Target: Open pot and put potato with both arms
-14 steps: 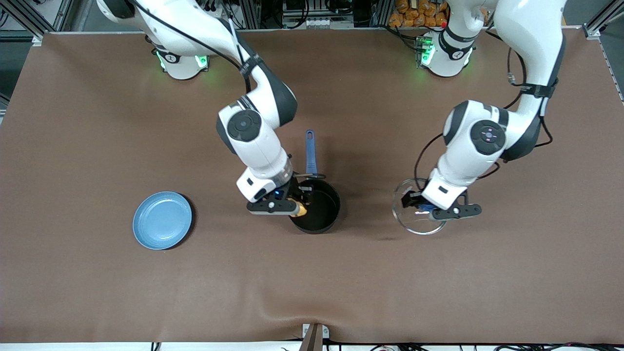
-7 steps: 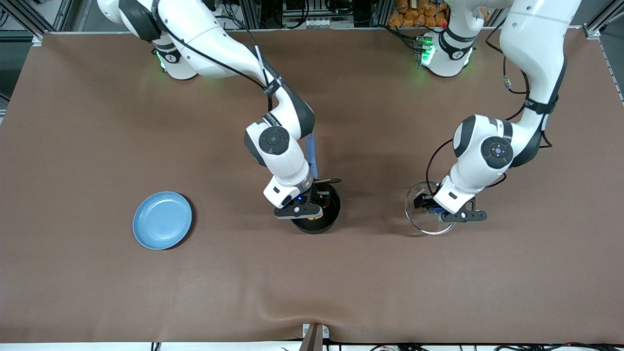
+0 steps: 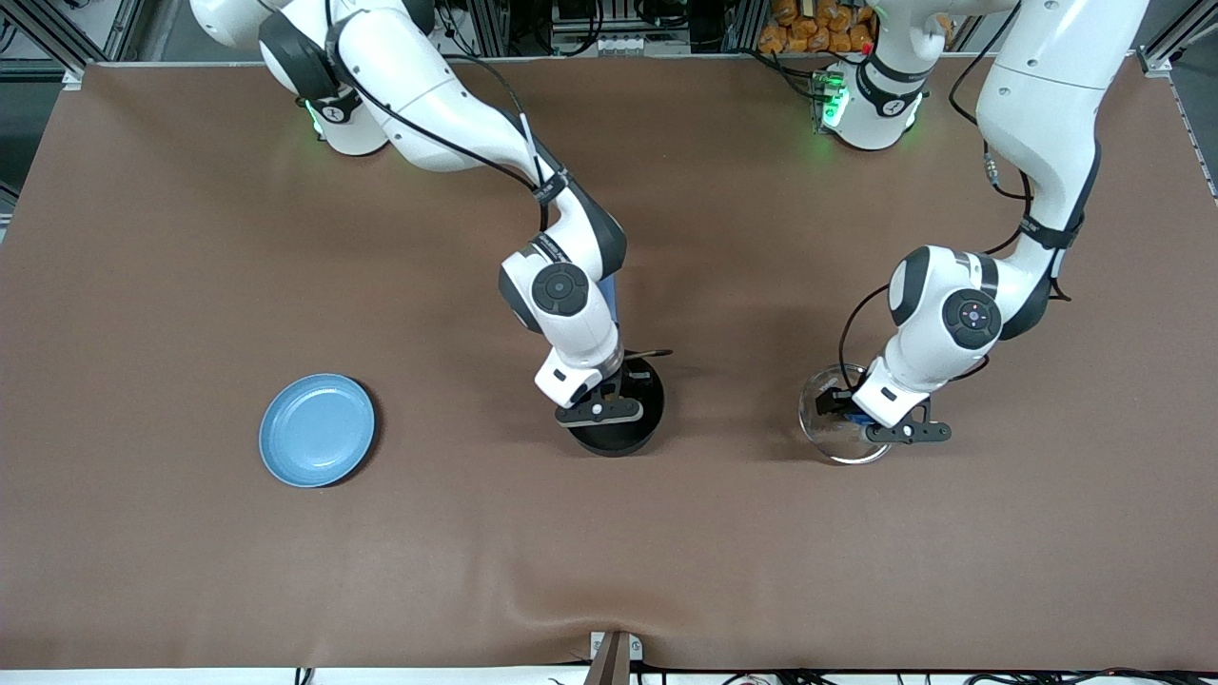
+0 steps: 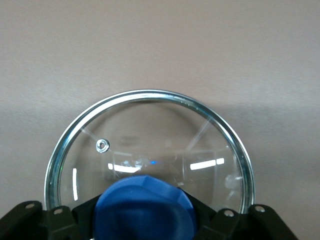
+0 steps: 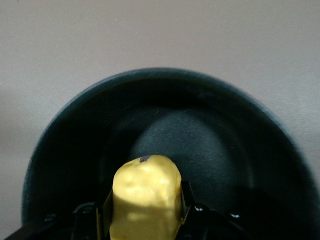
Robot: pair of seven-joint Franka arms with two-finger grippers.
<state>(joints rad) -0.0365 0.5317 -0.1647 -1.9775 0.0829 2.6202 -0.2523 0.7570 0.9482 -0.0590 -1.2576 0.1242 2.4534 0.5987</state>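
Note:
The pot [image 3: 620, 440] stands mid-table, open, its black inside showing in the right wrist view [image 5: 210, 135]. Its blue handle [image 3: 617, 303] is mostly hidden by the right arm. My right gripper [image 3: 607, 407] is over the pot's inside, shut on the yellow potato [image 5: 146, 192], which the front view does not show. My left gripper [image 3: 890, 428] is shut on the blue knob [image 4: 145, 205] of the glass lid [image 3: 826, 419]. It holds the lid low over the table beside the pot, toward the left arm's end. The lid's steel rim [image 4: 150, 94] shows in part.
A flat blue plate [image 3: 317, 430] lies on the brown table mat toward the right arm's end, level with the pot. The table's front edge has a small bracket [image 3: 614, 652] at its middle.
My right gripper has carried the potato from the pot's rim to over its inside and lower. My left gripper has moved the lid a little away from the pot and lower.

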